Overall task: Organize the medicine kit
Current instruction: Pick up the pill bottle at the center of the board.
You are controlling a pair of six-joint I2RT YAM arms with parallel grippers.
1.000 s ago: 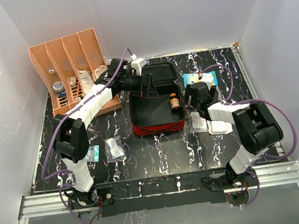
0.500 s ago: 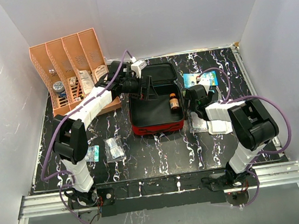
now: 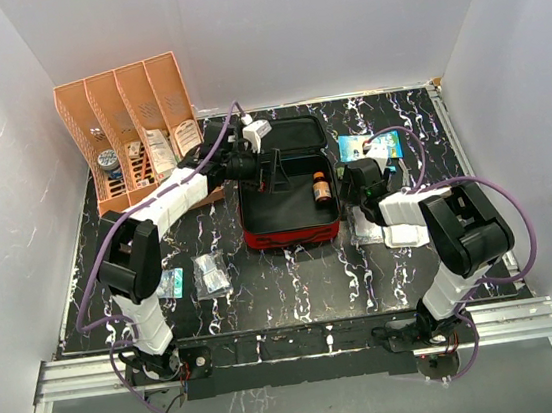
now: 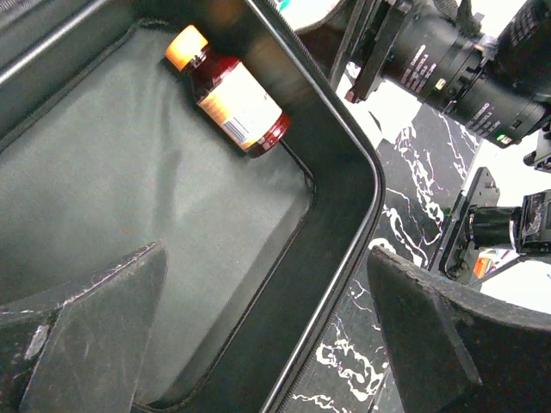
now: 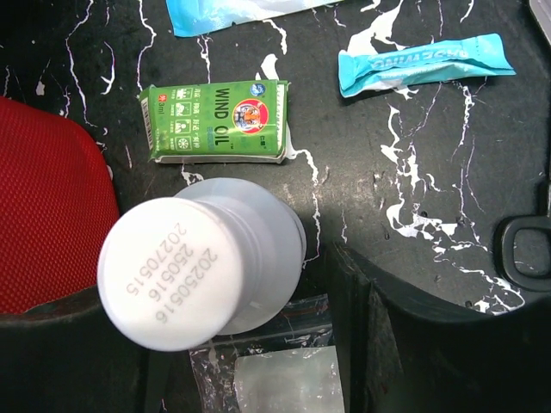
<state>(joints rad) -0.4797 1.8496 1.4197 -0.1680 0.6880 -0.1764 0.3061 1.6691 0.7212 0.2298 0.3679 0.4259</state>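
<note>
The medicine kit (image 3: 295,234) lies open in the middle of the desk, its lid thrown back toward the far edge, and a brown medicine bottle with an orange cap (image 4: 228,90) lies inside against the wall nearest the right edge. The step in hand looks to be fetching the white bottle (image 5: 202,262) that stands just outside that wall. The right gripper (image 3: 357,181) sits over it with one finger on either side, but the wrist view does not show whether the pads are pressing on it, so I cannot tell if it is gripped. To do this well, the jaws should close squarely on the bottle's body below the cap, lift straight up to clear the green Wind Oil box (image 5: 219,120) and the clear plastic bag (image 5: 267,379) beside it, then carry it over the red rim and set it down beside the brown bottle, not on it. The left gripper (image 4: 267,267) hangs wide open and empty above the black lining, and it should move aside toward the left edge to leave the case floor free.
</note>
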